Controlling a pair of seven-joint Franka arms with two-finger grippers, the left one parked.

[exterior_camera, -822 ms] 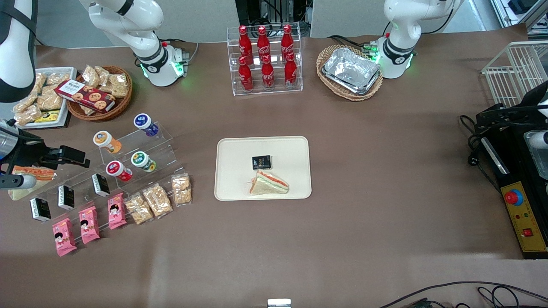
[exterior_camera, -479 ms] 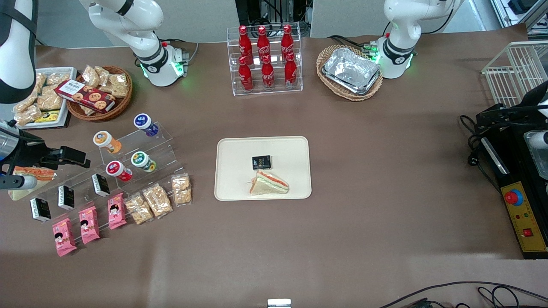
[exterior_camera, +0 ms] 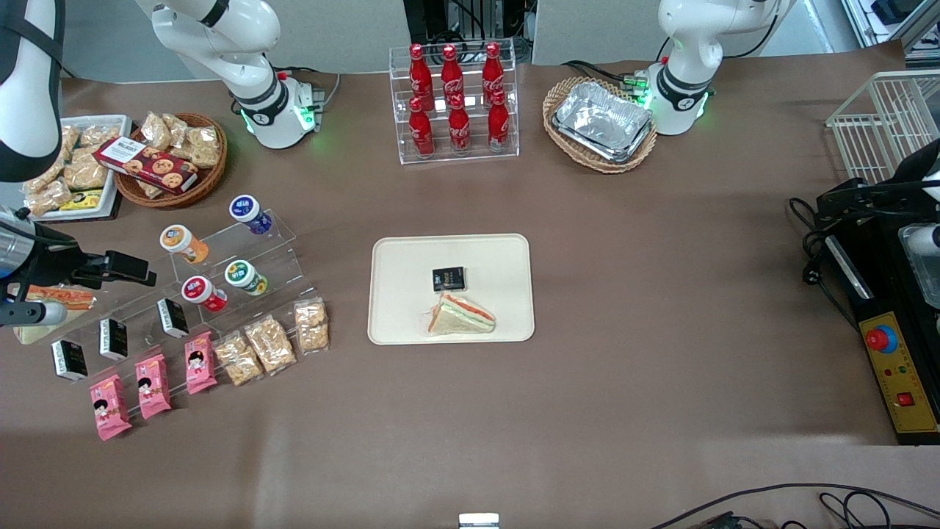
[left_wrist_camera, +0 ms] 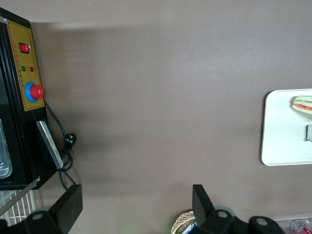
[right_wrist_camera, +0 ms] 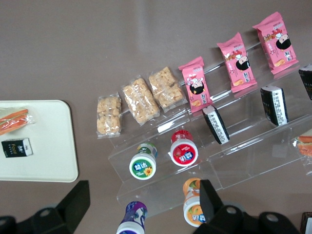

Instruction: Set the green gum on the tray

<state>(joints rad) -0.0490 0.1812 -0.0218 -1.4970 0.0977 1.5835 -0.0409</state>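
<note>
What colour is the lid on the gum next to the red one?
Green and white, on the small green gum bottle; clearest in the right wrist view.

Brown table carries tray, acrylic rack, gripper above rack end

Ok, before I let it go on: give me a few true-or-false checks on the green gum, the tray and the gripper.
1. The green gum sits on the clear stepped stand, beside the red-lidded bottle. True.
2. The tray holds nothing. False: a sandwich and a small black packet lie on it.
3. The gripper holds the green gum. False: it hovers open toward the working arm's end of the table, apart from the bottle.
4. The blue-lidded bottle is farther from the front camera than the green gum. True.
</note>
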